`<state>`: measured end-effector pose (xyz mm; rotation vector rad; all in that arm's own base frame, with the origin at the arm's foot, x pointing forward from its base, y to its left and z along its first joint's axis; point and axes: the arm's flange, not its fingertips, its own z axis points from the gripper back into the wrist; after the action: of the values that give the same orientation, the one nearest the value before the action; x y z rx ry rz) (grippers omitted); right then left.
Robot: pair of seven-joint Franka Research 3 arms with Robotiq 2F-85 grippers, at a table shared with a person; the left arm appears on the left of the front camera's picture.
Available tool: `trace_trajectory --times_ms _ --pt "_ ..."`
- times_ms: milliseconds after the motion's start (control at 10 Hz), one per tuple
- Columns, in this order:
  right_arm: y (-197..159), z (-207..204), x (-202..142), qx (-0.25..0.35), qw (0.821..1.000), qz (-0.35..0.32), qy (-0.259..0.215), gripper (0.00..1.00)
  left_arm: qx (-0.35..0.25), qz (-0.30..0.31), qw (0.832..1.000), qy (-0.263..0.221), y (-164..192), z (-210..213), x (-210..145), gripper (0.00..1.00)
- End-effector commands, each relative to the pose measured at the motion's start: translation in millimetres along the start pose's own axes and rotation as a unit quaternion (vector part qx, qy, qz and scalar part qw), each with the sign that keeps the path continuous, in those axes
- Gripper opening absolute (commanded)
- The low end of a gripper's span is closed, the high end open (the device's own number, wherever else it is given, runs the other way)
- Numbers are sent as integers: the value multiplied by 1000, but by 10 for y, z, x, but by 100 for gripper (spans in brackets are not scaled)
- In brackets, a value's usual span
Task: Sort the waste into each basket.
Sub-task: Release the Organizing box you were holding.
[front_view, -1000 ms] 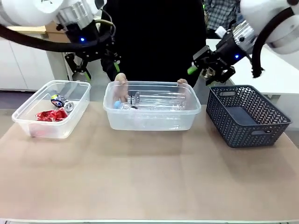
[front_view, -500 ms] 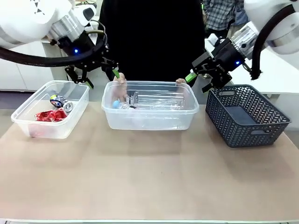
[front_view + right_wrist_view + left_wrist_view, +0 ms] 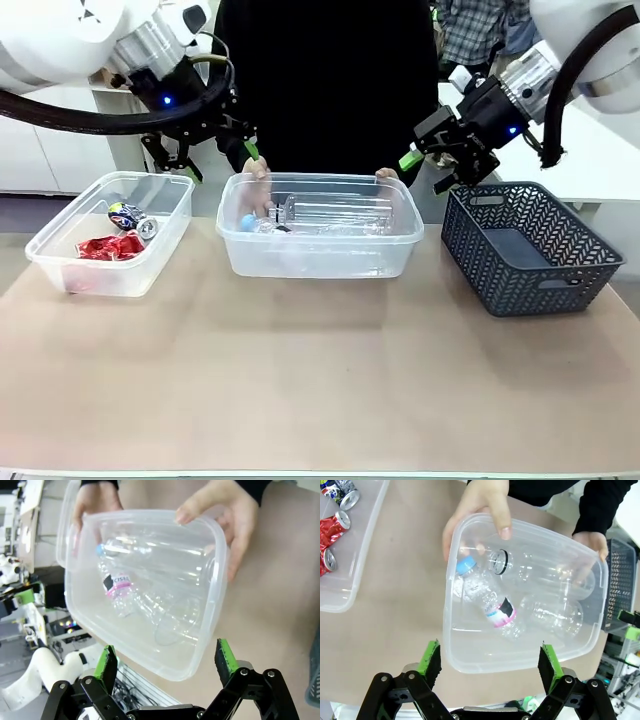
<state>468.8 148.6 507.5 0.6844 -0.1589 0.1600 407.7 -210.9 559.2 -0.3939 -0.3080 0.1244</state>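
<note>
The middle tub (image 3: 318, 240) raised above the table (image 3: 320, 380) holds clear bottles (image 3: 340, 215) lying flat, long axes running 9 to 3 o'clock, one blue cap (image 3: 247, 223) toward 9. A person's hands (image 3: 259, 172) grip its far rim. At 9 o'clock, the left tub (image 3: 70, 262) holds crushed cans (image 3: 112, 245); at 3 o'clock sits a grey lattice basket (image 3: 530, 250). The left gripper (image 3: 213, 160) and right gripper (image 3: 430, 170) hover with jaws spread, holding nothing.

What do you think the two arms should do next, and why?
Probably hold back. The cans already lie in the left tub, the bottles in the middle tub, which the person's hands grip. Both the left gripper and the right gripper hang open above the table.
</note>
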Motion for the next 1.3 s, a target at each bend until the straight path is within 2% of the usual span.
trace_trajectory --times_ms 0,100,200,300,400,500,600,700,800,900,1000,1200 --pt "0 0 0 0 1000 0 0 100 0 0 1000 0 -3 0 -2 100" --pt "-125 543 -362 102 994 5 49 100 -49 -55 997 13 -19 353 -90 100" --pt "-224 946 -711 196 979 10 54 100 -118 -80 989 38 64 667 -223 100" --pt "-305 1262 -986 277 958 -48 54 100 -187 -72 979 50 240 904 -348 100" --pt "-411 1521 -1181 350 929 -117 20 100 -247 -31 968 43 517 1047 -399 100" --pt "-557 1723 -1272 411 893 -178 -33 100 -332 -24 940 71 860 1138 -387 100" --pt "-761 1842 -1276 456 849 -259 -71 100 -411 16 909 70 1241 1164 -337 100" --pt "-947 1824 -1245 449 836 -301 -89 100 -488 32 872 38 1519 1143 -337 100" --pt "-1086 1782 -1215 448 828 -321 -105 100 -501 57 864 0 1697 1057 -355 100" --pt "-898 2011 -1437 399 899 -182 -12 100 -463 106 880 13 1708 879 -328 100" --pt "-898 2011 -1437 399 899 -182 -12 100 -480 34 876 14 1610 1306 -358 100" --pt "-898 2011 -1437 399 899 -182 -12 100 -480 34 876 14 1610 1306 -358 100"
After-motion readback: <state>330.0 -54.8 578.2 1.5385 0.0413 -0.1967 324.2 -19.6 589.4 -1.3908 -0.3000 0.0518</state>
